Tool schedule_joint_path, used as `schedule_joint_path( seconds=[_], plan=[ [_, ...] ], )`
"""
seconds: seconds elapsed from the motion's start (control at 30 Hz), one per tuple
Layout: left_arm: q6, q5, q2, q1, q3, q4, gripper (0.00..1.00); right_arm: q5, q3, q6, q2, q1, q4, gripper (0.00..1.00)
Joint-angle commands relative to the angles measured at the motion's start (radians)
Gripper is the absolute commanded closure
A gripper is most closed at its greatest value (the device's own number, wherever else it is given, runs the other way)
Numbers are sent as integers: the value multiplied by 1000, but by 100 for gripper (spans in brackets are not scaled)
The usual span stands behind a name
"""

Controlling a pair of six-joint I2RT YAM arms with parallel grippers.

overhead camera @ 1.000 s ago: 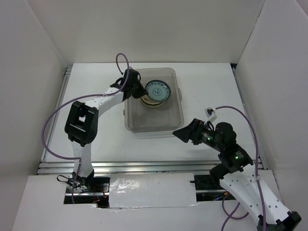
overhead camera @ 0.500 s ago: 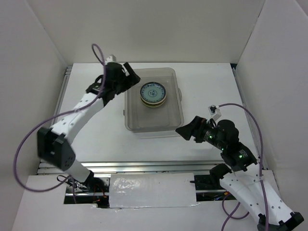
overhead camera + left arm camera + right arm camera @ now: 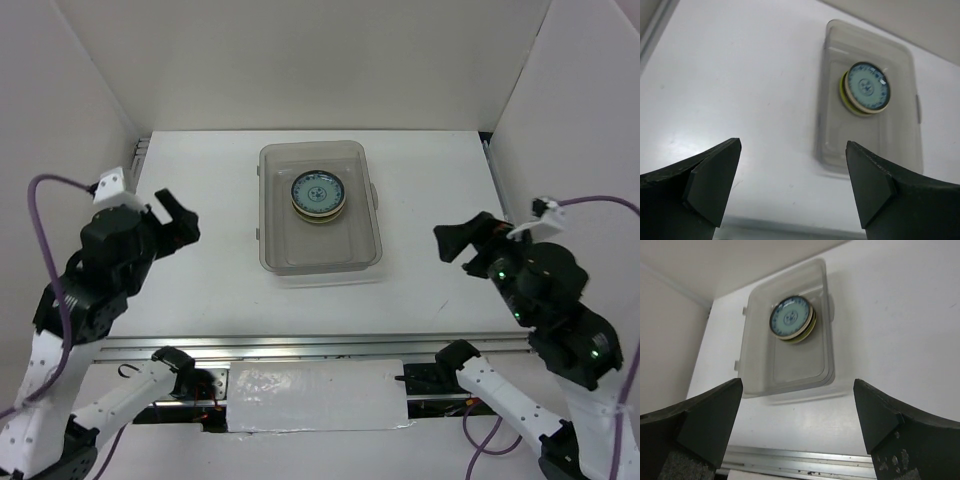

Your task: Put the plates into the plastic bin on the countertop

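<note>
Toward the far half of the plastic bin [image 3: 270, 252], the plates [image 3: 319, 194] sit in one stack, a blue-patterned dish on top and a lime green edge showing beneath. The stack is midway between the long walls and touches neither. The bin rests mid-countertop [image 3: 430, 180], its near rim short of the metal rail [image 3: 300, 345]. The left gripper [image 3: 176, 214] hangs off its left side and the right gripper [image 3: 458, 245] off its right. Both have jaws spread wide around nothing, with a wide strip of white surface between each and the rim.
</note>
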Motion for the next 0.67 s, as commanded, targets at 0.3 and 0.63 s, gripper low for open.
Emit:
schedule_joint_path(
  seconds=[0.3, 0.63],
  plan=[
    [37, 84, -437, 4, -195, -249, 1, 127, 390, -162, -49, -4, -372, 0],
    [-32, -15, -546, -10, -175, -328, 1, 90, 304, -156, -160, -4, -343, 0]
  ],
)
